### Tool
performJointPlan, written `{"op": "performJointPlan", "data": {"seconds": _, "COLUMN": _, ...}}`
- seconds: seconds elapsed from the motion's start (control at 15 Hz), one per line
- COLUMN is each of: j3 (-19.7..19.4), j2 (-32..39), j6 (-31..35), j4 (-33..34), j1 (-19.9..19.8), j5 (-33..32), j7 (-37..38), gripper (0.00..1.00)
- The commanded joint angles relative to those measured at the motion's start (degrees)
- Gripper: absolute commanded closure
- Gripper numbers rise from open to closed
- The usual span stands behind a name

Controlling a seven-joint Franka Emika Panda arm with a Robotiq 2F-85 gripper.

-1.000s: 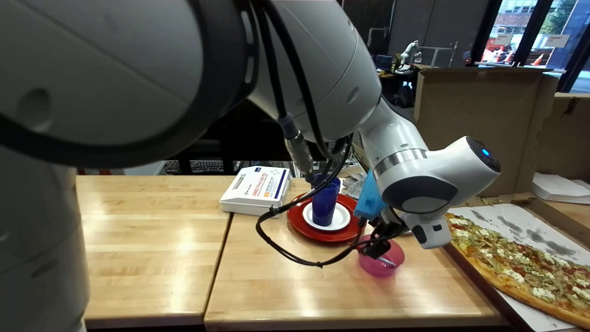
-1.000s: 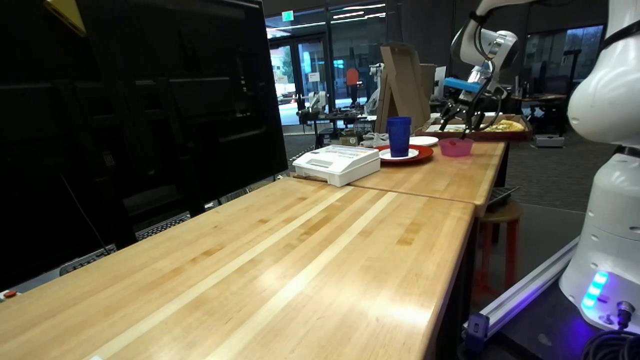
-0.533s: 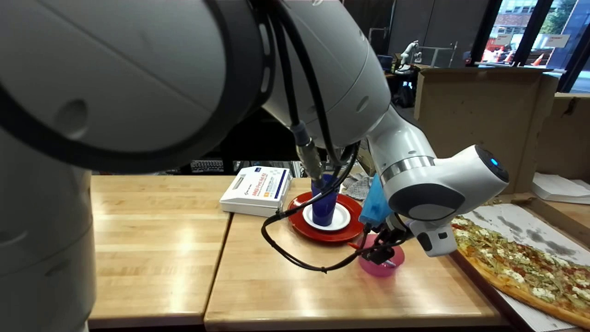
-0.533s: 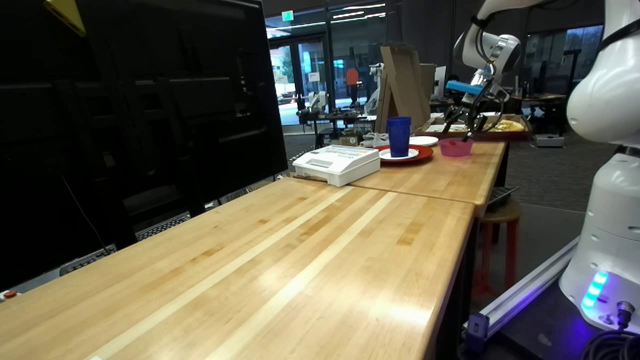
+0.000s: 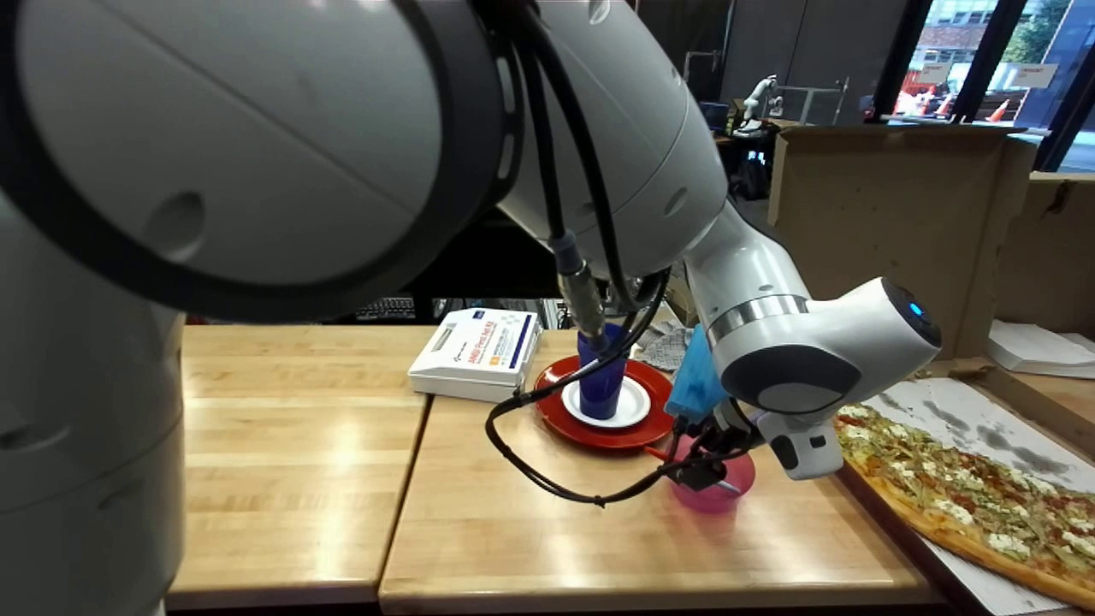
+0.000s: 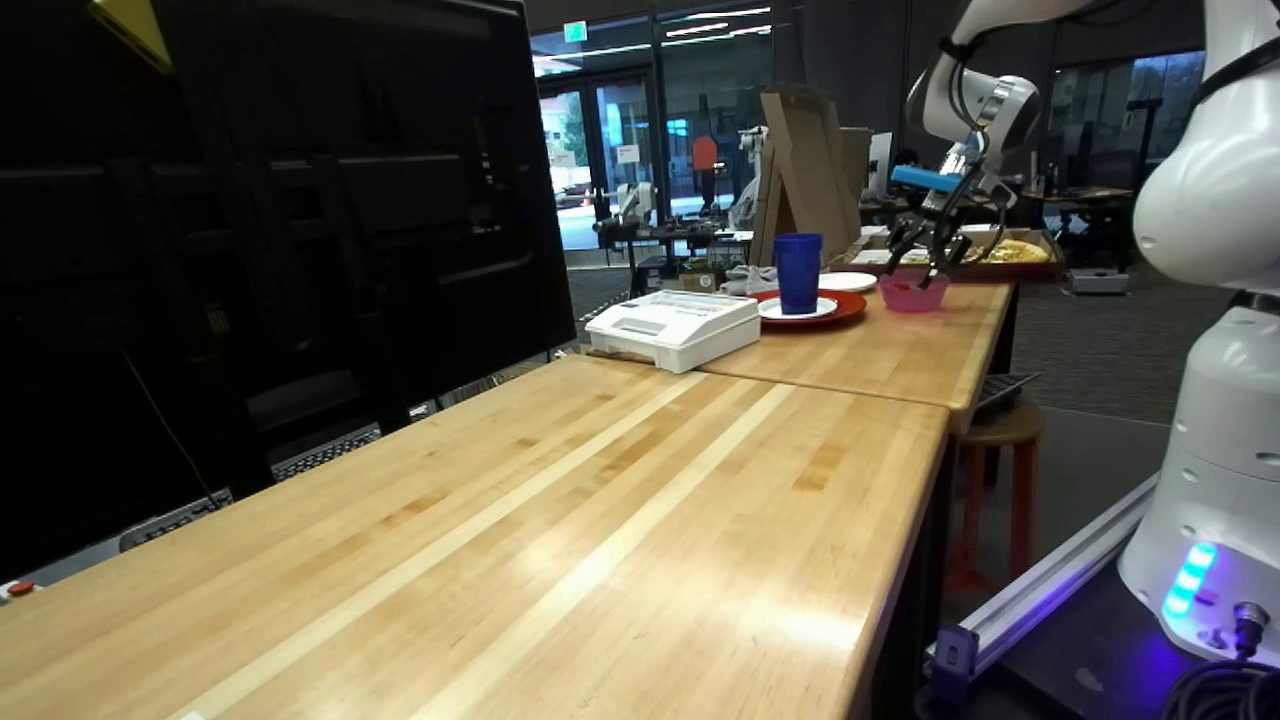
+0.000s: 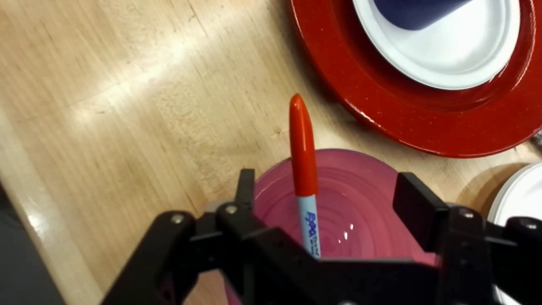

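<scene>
Marker (image 7: 304,178) lying right between the jaws of your gripper (image 7: 326,186), red cap poking out past the rim of the pink bowl (image 7: 364,199), pale barrel reaching back over the bowl's inside! Those jaws stand well apart, and you can see pink on either side of the marker. Just beside the bowl you've got the red plate (image 7: 402,123), a small white plate (image 7: 457,55) resting on it, and the blue cup (image 6: 798,275) upright on that. In an exterior view, pizza (image 5: 958,496) lies in its open cardboard box (image 5: 894,248).
</scene>
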Motion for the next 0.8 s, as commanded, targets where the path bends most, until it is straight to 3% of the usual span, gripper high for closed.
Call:
{"op": "performJointPlan", "data": {"seconds": 0.0, "j3": -0.03, "j2": 0.92, "j6": -1.71, "j4": 1.46, "j1": -0.51, "j5": 1.45, "j7": -0.83, "gripper": 0.15}}
{"op": "performJointPlan", "data": {"seconds": 0.07, "j3": -0.08, "j2": 0.99, "j6": -1.85, "j4": 1.65, "j1": -0.6, "j5": 1.5, "j7": -0.85, "gripper": 0.16}}
{"op": "performJointPlan", "data": {"seconds": 0.27, "j3": -0.25, "j2": 0.87, "j6": -2.02, "j4": 2.13, "j1": -0.9, "j5": 1.83, "j7": -0.79, "gripper": 0.04}}
{"op": "performJointPlan", "data": {"seconds": 0.4, "j3": -0.37, "j2": 0.54, "j6": -2.04, "j4": 2.43, "j1": -1.1, "j5": 2.55, "j7": -0.85, "gripper": 0.01}}
{"op": "performJointPlan", "data": {"seconds": 0.73, "j3": -0.77, "j2": 0.75, "j6": -1.95, "j4": 3.76, "j1": -1.4, "j5": 3.14, "j7": -0.56, "gripper": 0.07}}
